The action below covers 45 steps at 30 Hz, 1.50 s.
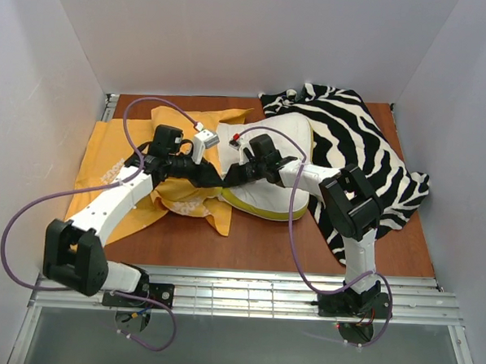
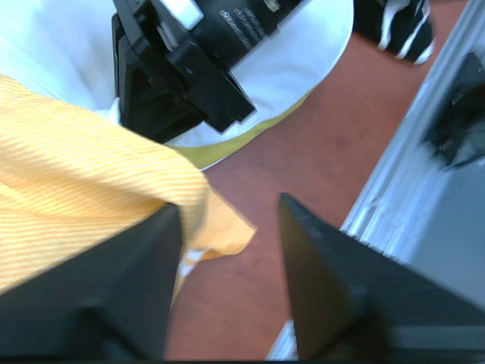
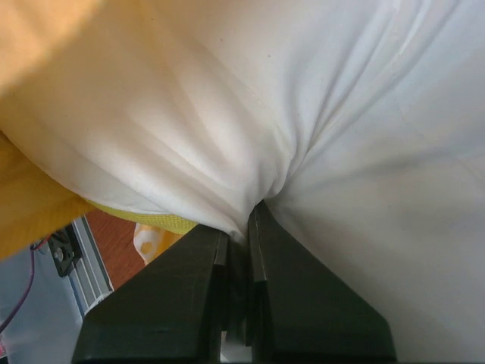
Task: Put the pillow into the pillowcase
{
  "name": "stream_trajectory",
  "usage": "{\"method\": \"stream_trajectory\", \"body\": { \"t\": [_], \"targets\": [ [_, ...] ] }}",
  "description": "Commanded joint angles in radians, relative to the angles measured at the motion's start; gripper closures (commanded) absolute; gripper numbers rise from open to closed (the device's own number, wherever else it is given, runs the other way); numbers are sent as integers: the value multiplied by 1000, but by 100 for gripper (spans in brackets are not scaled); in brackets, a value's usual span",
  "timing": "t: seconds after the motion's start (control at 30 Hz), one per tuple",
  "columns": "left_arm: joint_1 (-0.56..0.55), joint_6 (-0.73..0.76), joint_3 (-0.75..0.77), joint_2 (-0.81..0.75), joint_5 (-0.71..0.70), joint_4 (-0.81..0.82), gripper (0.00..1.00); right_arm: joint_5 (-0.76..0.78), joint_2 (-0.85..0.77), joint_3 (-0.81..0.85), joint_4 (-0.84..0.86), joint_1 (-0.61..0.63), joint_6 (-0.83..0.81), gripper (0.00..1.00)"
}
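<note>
Right tool (image 3: 248,220) clamped on pillow (image 3: 341,114) fabric; left tool (image 2: 227,227) apart beside pillowcase (image 2: 76,174); lettering on black housing (image 2: 204,76) unreadable.

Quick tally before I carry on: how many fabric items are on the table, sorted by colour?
White: 1, the pillow
Orange-yellow: 1, the pillowcase
Black-and-white striped: 1, the zebra cloth
Total: 3
</note>
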Motion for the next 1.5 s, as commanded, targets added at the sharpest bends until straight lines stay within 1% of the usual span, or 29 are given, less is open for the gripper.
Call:
{"method": "stream_trajectory", "body": {
  "t": [0.0,0.03,0.07,0.13,0.17,0.2,0.27,0.3,0.4,0.43,0.5,0.53,0.63,0.73,0.9,0.93,1.03,1.07,1.13,1.17,1.2,1.27,1.3,1.33,1.37,1.4,1.43,1.47],
  "targets": [
    [-10,321,-6,-172,-103,-178,46,-42,-48,-9,84,10,26,99],
    [-10,373,-23,-247,-115,-195,41,-46,-48,-6,85,10,27,99],
    [-10,524,-46,-286,-123,-216,36,-56,-48,-3,85,10,30,99],
    [-17,637,-121,-384,-180,-255,32,-60,-44,8,84,11,36,99],
    [-18,686,-144,-406,-196,-257,32,-65,-38,19,85,10,40,99],
    [-30,792,-169,-421,-221,-275,31,-69,-35,22,85,11,41,99],
    [-44,861,-238,-464,-236,-277,32,-70,-29,28,85,10,43,99],
    [-61,919,-264,-475,-247,-254,32,-68,-24,28,82,10,41,99],
    [-108,995,-347,-504,-299,-202,31,-70,-22,17,82,8,43,99],
    [-122,1042,-396,-510,-348,-180,31,-73,-22,17,82,7,43,99],
    [-161,1102,-437,-526,-394,-139,31,-80,-21,10,82,8,44,99],
    [-171,1186,-482,-536,-439,-116,31,-89,-21,10,82,8,46,99],
    [-176,1323,-543,-561,-494,-68,31,-97,-16,13,78,5,47,99],
    [-175,1408,-606,-578,-537,-17,31,-108,-13,17,74,7,49,99],
    [-176,1458,-690,-543,-598,127,31,-131,-12,11,68,5,49,99],
    [-176,1461,-698,-512,-608,148,31,-134,-10,11,67,5,49,99],
    [-176,1494,-741,-464,-652,248,35,-143,-7,10,62,7,46,99],
    [-176,1506,-761,-457,-663,336,35,-148,-7,8,62,5,46,99],
    [-176,1540,-796,-443,-665,420,42,-154,-5,10,61,7,49,99],
    [-176,1535,-798,-420,-655,476,47,-163,-5,8,62,7,49,99],
    [-176,1515,-793,-406,-646,489,57,-166,-4,10,62,7,52,99],
    [-178,1486,-772,-343,-646,530,72,-175,-2,14,62,5,56,99],
    [-178,1428,-749,-322,-642,529,79,-178,-2,17,62,7,59,99],
    [-179,1390,-694,-302,-629,521,95,-181,1,22,64,7,64,99],
    [-190,1347,-654,-265,-617,471,100,-183,2,26,64,7,75,99],
    [-197,1284,-617,-251,-600,431,100,-183,8,40,64,5,81,99],
    [-208,1241,-581,-242,-539,341,100,-185,13,48,68,7,89,99],
    [-214,1195,-495,-233,-505,307,100,-183,14,57,71,7,105,99]
  ]
}}
